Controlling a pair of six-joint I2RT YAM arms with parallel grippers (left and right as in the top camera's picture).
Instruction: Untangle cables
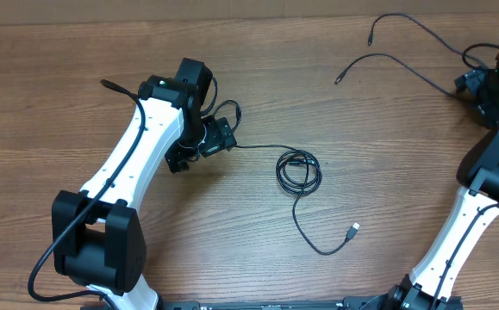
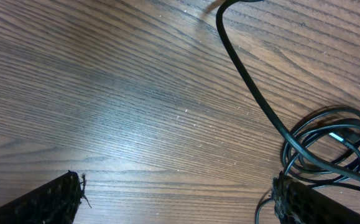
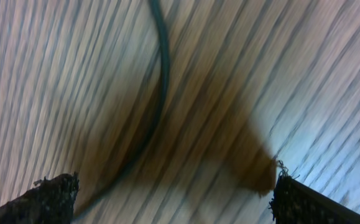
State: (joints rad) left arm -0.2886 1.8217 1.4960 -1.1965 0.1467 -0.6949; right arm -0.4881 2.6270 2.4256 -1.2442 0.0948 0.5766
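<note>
A thin black cable lies coiled (image 1: 299, 170) at the table's middle, its tail ending in a silver USB plug (image 1: 353, 230). A strand runs from the coil left to my left gripper (image 1: 219, 138). That gripper is open; in the left wrist view (image 2: 176, 196) bare wood lies between its fingers, and the coil (image 2: 329, 143) sits beside the right finger. Two more cables (image 1: 404, 65) lie at the far right with small plug ends (image 1: 338, 80). My right gripper (image 1: 477, 86) is there, open; the blurred right wrist view shows one strand (image 3: 161, 68) above its spread fingers (image 3: 176, 196).
The wooden table (image 1: 77, 103) fills the view. The white left arm (image 1: 137, 164) crosses the left side, with its own thicker black wire (image 1: 115, 86). The right arm (image 1: 482, 189) stands along the right edge.
</note>
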